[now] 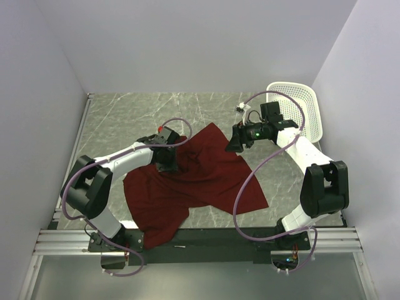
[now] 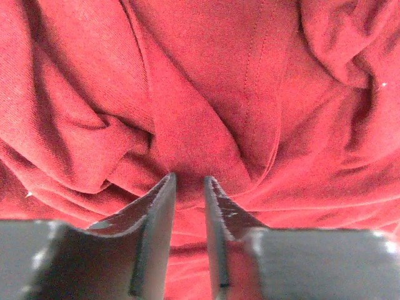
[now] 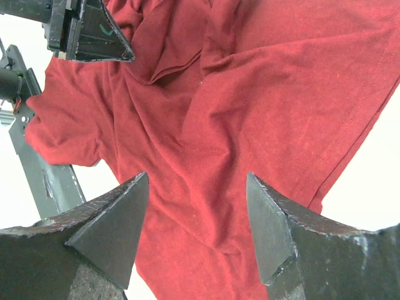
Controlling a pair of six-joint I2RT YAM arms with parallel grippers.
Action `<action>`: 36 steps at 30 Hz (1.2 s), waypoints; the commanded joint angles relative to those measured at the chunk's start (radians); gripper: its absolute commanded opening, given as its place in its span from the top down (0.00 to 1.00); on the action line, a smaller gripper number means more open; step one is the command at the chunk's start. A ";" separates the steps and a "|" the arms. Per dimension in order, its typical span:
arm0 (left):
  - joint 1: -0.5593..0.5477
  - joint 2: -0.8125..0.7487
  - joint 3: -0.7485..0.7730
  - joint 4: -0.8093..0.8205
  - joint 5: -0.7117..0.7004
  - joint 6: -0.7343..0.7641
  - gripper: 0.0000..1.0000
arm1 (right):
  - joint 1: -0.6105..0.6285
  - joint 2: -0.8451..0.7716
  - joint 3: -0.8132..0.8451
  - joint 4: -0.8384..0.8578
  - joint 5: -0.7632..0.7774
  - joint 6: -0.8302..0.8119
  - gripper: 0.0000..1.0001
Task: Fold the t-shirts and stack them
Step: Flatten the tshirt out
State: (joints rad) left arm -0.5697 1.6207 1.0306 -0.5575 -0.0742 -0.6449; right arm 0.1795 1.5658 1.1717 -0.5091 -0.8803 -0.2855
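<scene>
left tool (image 2: 190,179) pinches maroon t-shirt (image 2: 262,94) fold

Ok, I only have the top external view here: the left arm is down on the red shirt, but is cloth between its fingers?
Observer: Yes, the left wrist view shows the left fingers close together with a ridge of the t-shirt between their tips.
Operator: And the right fingers?
Observer: The right fingers are wide apart with nothing between them, above the cloth.
Operator: Where's the collar?
Observer: No view clearly shows the collar.
</scene>
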 commanded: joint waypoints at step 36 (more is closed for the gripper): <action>0.550 0.295 0.721 0.096 0.127 0.070 1.00 | -0.031 0.039 0.025 -0.026 -0.051 -0.026 0.30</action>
State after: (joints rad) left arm -0.0208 1.8244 1.6333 -0.4759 0.0803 -0.6151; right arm 0.1543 1.5742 1.1721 -0.5190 -0.9108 -0.2935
